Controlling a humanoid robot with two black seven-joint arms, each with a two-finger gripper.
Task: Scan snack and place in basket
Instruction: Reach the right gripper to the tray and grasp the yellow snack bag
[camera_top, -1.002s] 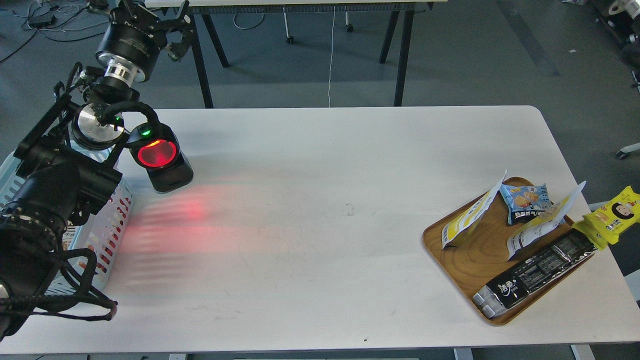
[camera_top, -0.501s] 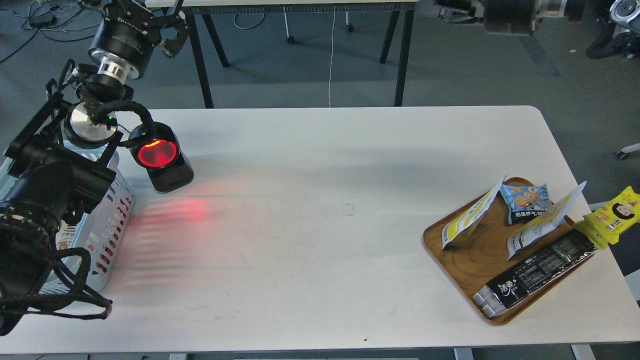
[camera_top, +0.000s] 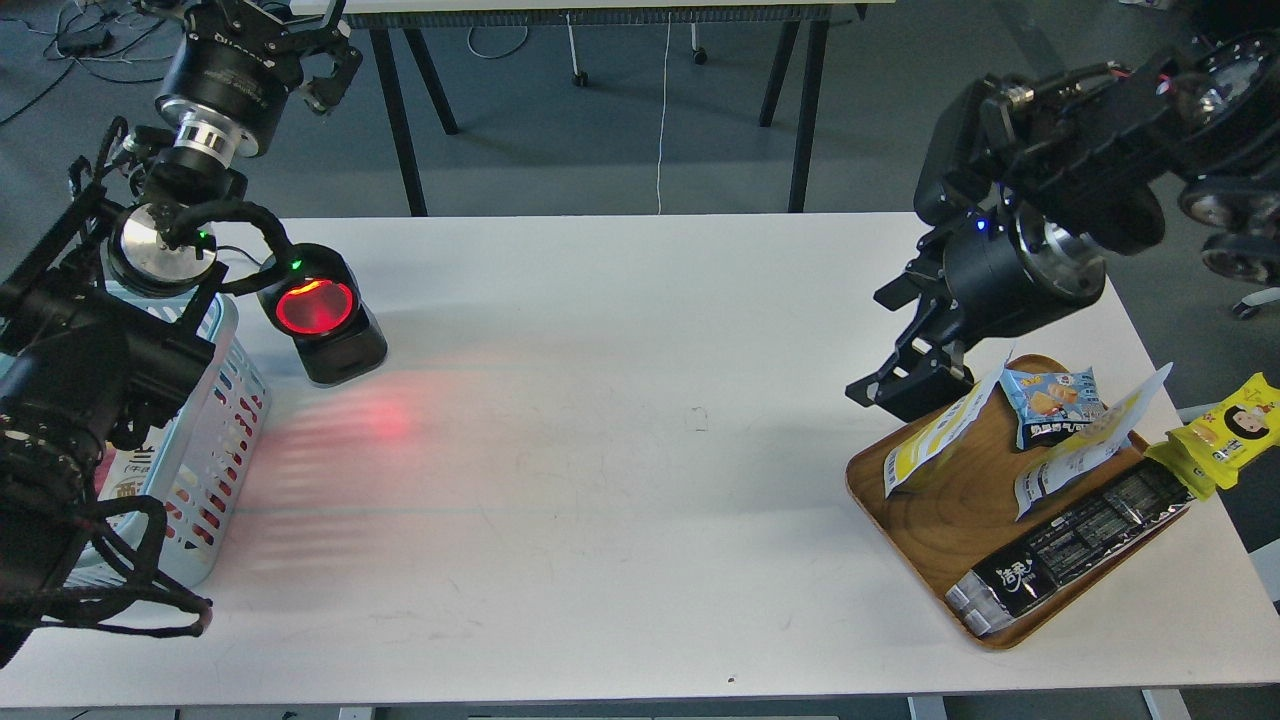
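Observation:
Two white-and-yellow snack pouches stand on a brown wooden tray (camera_top: 930, 540) at the right: one at its left edge (camera_top: 935, 432) and one further right (camera_top: 1085, 445). My right gripper (camera_top: 868, 345) comes in from the upper right, open and empty, just up-left of the left pouch, its lower finger close to the pouch top. The light-blue basket (camera_top: 215, 400) stands at the table's left edge, largely hidden by my left arm. My left gripper (camera_top: 300, 50) is raised at the top left beyond the table, seen from behind; its fingers cannot be told apart.
A black scanner (camera_top: 320, 315) with a glowing red window stands right of the basket and throws red light on the table. The tray also holds a small light-blue packet (camera_top: 1050, 400) and a long black pack (camera_top: 1075, 540). A yellow packet (camera_top: 1225, 435) hangs past the table's right edge.
My right arm has come in from the upper right and dropped to the tray's left pouch. My left arm has moved slightly left, uncovering a little more of the basket.

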